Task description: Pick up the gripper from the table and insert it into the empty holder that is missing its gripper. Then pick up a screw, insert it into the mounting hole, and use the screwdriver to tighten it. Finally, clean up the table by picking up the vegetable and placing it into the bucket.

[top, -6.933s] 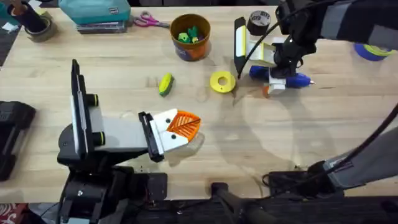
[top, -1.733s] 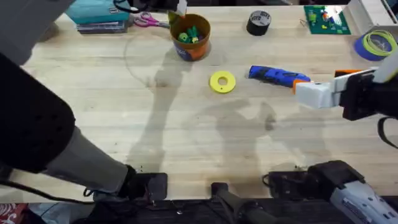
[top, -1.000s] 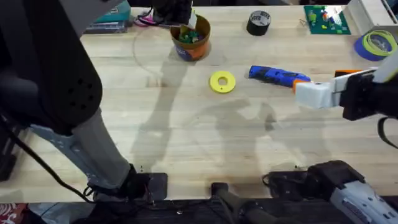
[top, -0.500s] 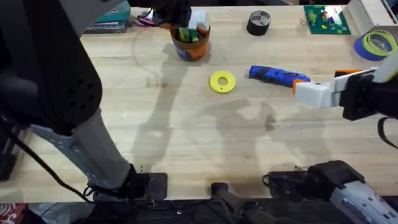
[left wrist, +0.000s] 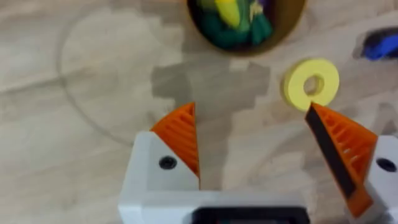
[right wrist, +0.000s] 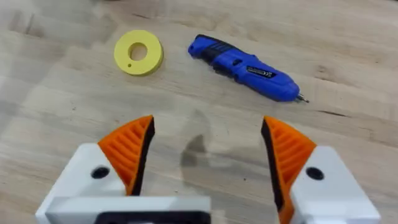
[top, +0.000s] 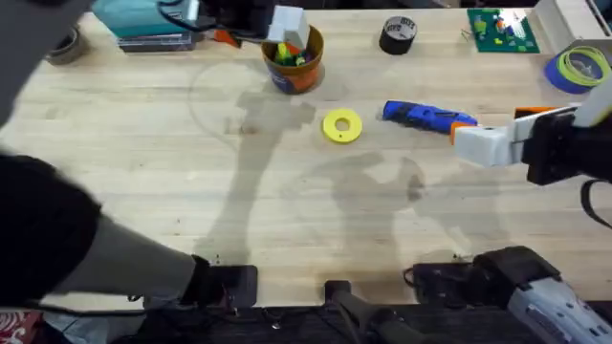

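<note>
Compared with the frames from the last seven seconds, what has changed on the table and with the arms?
The vegetable has gone from the table into the bucket, carried by the left gripper, now open above it. The right gripper left the screwdriver and drew back, open. The yellow ring stayed put.

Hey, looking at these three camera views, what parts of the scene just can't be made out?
- Bucket, left wrist view: its far side is cut off by the picture's edge.
- Vegetable, left wrist view: blurred and cropped among other toys.
- Screwdriver, left wrist view: only a blue end, at the edge.
- Left gripper, overhead view: blurred, covering the bucket's rim.
- Green board, overhead view: details too small.
</note>
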{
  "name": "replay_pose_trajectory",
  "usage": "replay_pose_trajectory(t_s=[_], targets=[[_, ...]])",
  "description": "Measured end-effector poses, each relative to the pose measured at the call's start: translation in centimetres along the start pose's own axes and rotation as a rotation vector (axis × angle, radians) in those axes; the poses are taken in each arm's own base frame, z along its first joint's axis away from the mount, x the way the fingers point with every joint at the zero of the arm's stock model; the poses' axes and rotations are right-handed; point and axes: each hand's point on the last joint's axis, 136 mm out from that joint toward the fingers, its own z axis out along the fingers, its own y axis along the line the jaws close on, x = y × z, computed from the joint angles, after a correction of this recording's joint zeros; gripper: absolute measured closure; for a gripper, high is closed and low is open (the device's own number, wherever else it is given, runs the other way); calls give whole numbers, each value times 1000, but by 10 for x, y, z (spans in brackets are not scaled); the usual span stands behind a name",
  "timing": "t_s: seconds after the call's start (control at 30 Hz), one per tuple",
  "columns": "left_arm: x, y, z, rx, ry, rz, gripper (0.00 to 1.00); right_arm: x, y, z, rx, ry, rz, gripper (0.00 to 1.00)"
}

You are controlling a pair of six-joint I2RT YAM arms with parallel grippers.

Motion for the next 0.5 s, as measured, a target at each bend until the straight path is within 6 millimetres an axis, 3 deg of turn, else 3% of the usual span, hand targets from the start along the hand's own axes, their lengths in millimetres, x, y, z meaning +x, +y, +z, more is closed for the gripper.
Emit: replay_pose_trajectory(t_s=[0.27, 0.37, 0.5], targets=[[42, 5, -46, -72, 74, -46, 16, 0, 0, 0, 0, 0, 0, 4], [48, 0, -57, -78, 49, -36, 15, 0, 0, 0, 0, 0, 0, 5], [72, -5, -63, -85, 48, -34, 16, 0, 0, 0, 0, 0, 0, 4]])
